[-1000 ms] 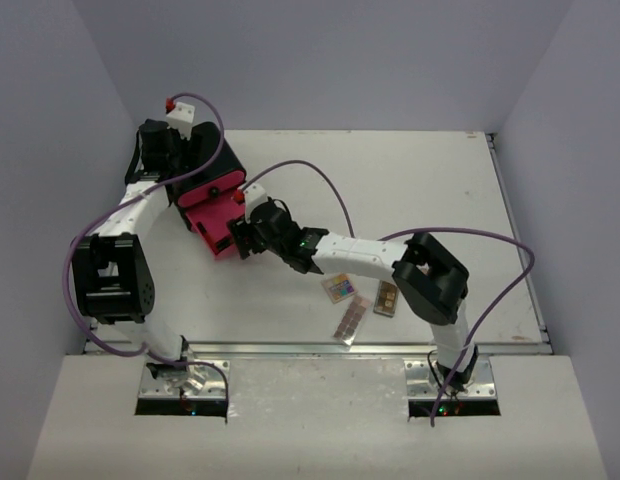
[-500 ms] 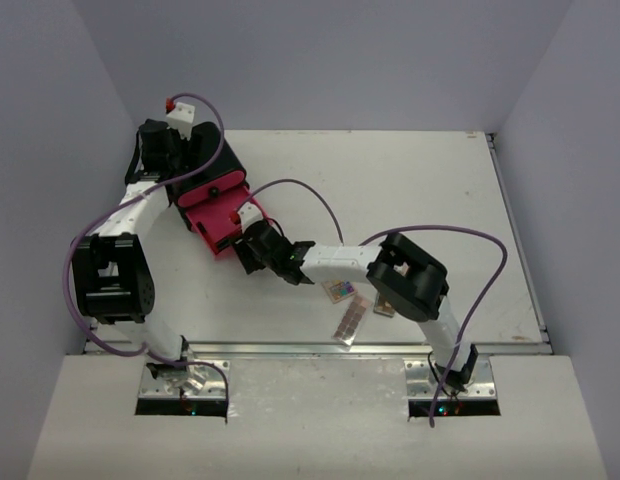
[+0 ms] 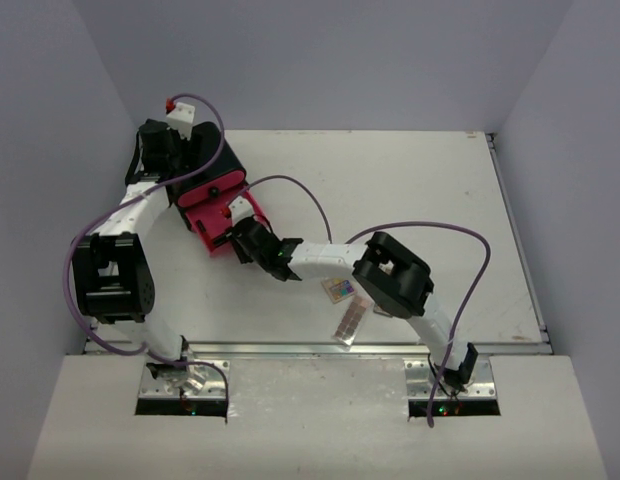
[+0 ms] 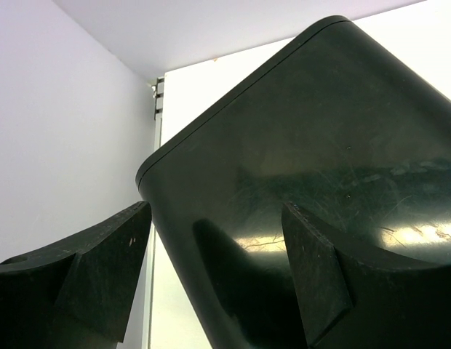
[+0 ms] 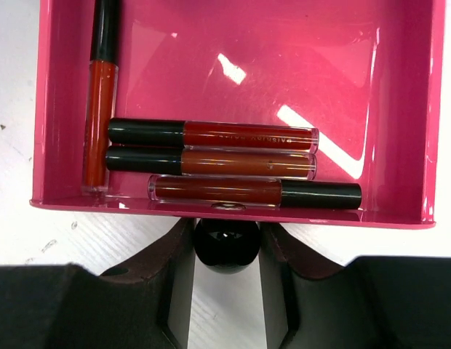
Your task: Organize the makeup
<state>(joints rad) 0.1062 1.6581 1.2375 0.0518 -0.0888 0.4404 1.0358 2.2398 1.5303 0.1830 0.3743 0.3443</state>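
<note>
**Drawer taken by its knob, box steadied**

The right gripper (image 5: 226,249) is closed on the black knob (image 5: 226,238) of the pink drawer (image 5: 305,80), probably to slide it. Four lip gloss tubes (image 5: 211,161) lie inside, near its front wall. The left gripper (image 4: 214,225) stands open over the black box (image 4: 305,131) (whether it presses, I cannot tell), likely to steady it. The square multicolour palette (image 3: 339,290) lies on the table (image 3: 420,200).

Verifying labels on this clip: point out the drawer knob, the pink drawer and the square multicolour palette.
drawer knob (image 5: 226,243), right wrist view, its rounded black front.
pink drawer (image 5: 247,65), right wrist view, bare floor.
square multicolour palette (image 3: 339,290), top view, its middle.
</note>
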